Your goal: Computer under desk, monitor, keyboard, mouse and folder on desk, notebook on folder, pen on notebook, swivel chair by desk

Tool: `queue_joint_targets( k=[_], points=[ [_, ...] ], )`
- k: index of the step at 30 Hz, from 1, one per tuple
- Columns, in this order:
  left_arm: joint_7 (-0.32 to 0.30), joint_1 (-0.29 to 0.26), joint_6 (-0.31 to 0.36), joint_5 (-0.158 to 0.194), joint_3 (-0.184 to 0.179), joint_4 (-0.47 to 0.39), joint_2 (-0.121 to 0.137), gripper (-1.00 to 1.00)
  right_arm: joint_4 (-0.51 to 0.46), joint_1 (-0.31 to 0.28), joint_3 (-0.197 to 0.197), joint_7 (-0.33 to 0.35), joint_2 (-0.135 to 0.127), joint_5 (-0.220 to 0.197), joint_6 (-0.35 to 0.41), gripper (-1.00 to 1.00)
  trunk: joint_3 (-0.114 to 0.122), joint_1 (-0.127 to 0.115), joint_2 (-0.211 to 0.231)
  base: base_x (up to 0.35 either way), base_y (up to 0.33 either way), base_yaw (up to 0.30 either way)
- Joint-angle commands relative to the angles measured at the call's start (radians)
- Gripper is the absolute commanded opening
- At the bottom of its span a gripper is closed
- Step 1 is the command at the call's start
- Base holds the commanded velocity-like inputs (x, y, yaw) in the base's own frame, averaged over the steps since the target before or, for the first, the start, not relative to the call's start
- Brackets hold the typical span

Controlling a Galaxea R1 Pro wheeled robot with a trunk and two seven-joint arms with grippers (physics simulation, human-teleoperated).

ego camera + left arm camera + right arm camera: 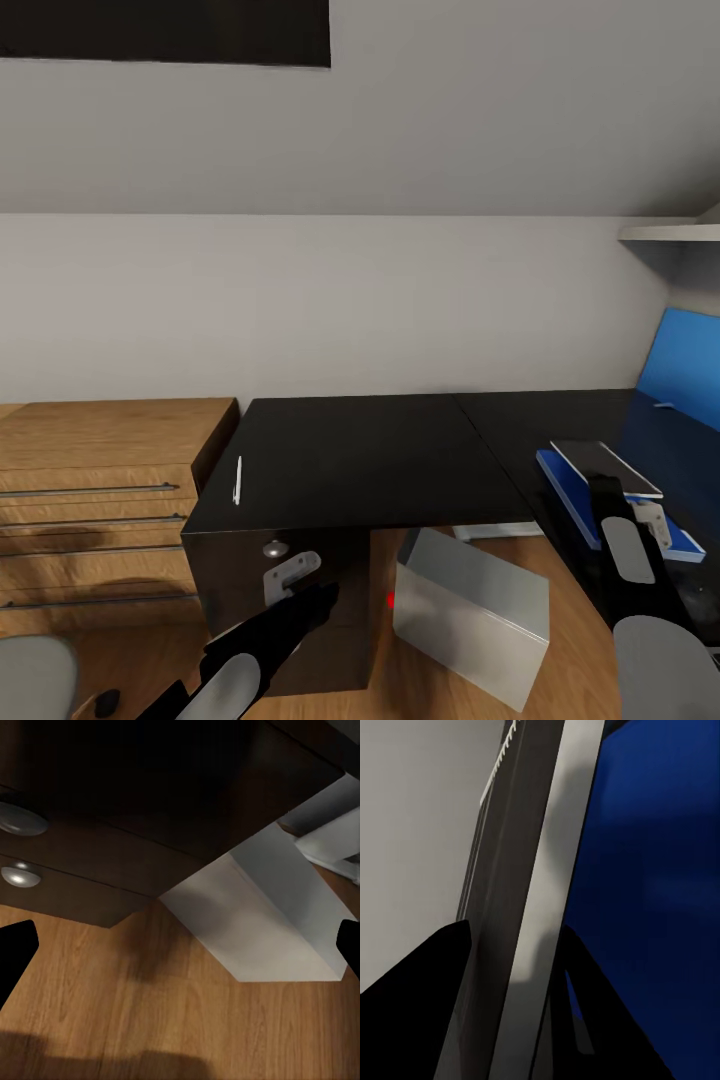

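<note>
The right claw (612, 492) is pinching the notebook (606, 468) edge above the folder (577, 487) on the desk (360, 460); it should be lowering flat and square before letting go.

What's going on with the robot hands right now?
Right hand shut on notebook, over blue folder. Left hand open, low by computer. Pen on desk. Nothing blocking.

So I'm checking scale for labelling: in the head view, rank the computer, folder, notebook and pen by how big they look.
1. computer
2. folder, partly covered by the notebook and right arm
3. notebook
4. pen

The computer is nearer the camera, so its lead may be overstated.
</note>
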Motion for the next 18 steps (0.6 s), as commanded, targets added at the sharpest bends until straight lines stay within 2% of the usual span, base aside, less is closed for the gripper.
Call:
queue_joint_targets(
  k=[1, 18],
  points=[
    [0.006, -0.001, 0.004, 0.003, -0.001, -0.001, 0.001, 1.00, -0.001, -0.001, 0.001, -0.004, 0.000, -0.009, -0.002, -1.00, -0.001, 0.000, -0.001, 0.000, 0.000, 0.000],
    [0.006, -0.001, 0.002, 0.003, -0.001, -0.001, 0.001, 1.00, 0.001, -0.001, 0.003, -0.035, 0.004, 0.050, -0.016, -1.00, -0.001, 0.000, -0.001, 0.000, 0.000, 0.000]
  ],
)
